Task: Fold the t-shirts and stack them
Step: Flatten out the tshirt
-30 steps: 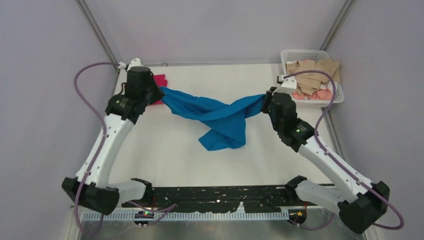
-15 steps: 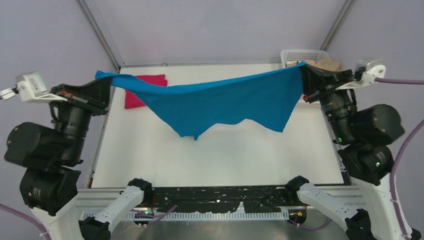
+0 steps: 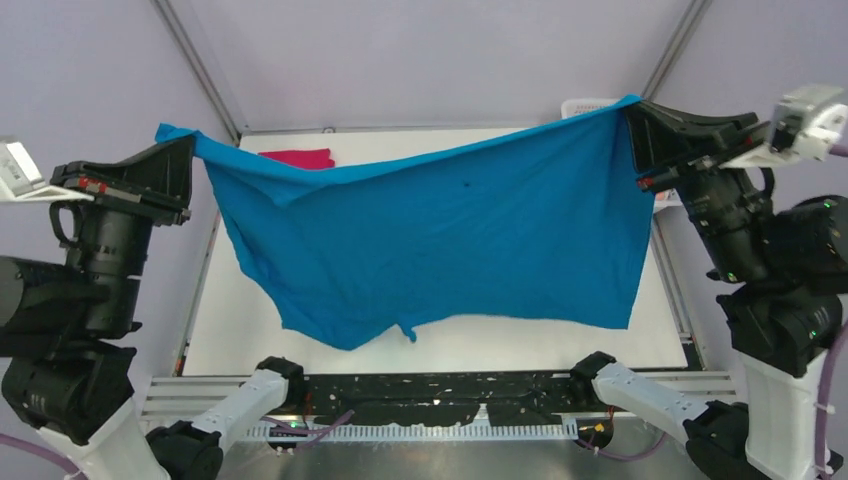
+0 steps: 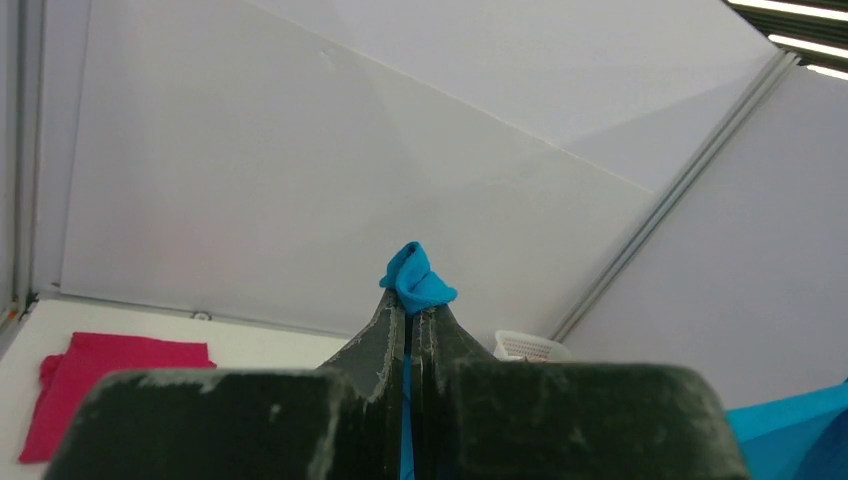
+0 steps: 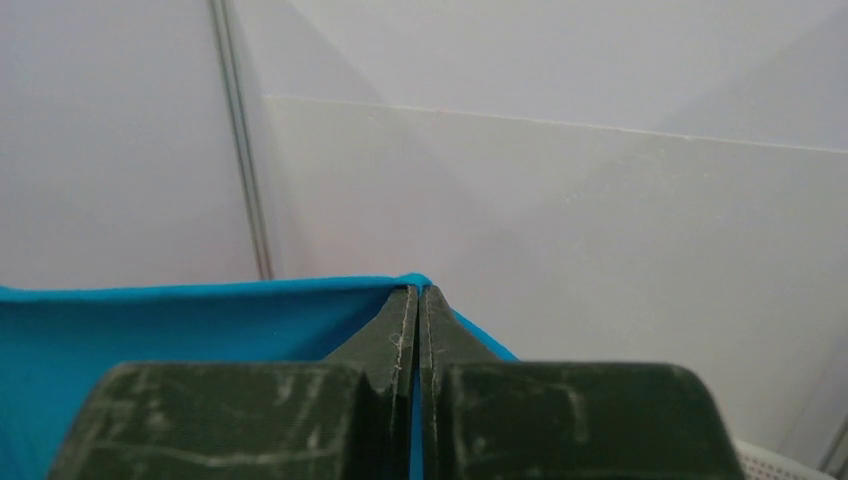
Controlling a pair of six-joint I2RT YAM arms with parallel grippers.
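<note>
The blue t-shirt (image 3: 440, 235) hangs spread like a curtain high above the white table (image 3: 440, 335), stretched between both arms. My left gripper (image 3: 187, 150) is shut on its left top corner; a blue tuft (image 4: 415, 282) pokes out past my left gripper (image 4: 410, 305) in the left wrist view. My right gripper (image 3: 630, 112) is shut on the right top corner, and blue cloth (image 5: 190, 350) shows at my right gripper (image 5: 418, 295) in the right wrist view. The magenta-red t-shirt (image 3: 300, 158) lies folded at the table's far left, partly hidden by the blue one; it also shows as the magenta-red t-shirt (image 4: 100, 385).
A white basket (image 3: 592, 105) at the far right corner is mostly hidden behind the raised cloth; the white basket (image 4: 530, 347) shows in the left wrist view. Grey walls with metal posts (image 3: 195, 60) close in the table.
Both arms have risen and pulled apart, lifting the blue t-shirt from a twisted sag over the table into a wide, flat hanging sheet. It now covers most of the table and basket.
</note>
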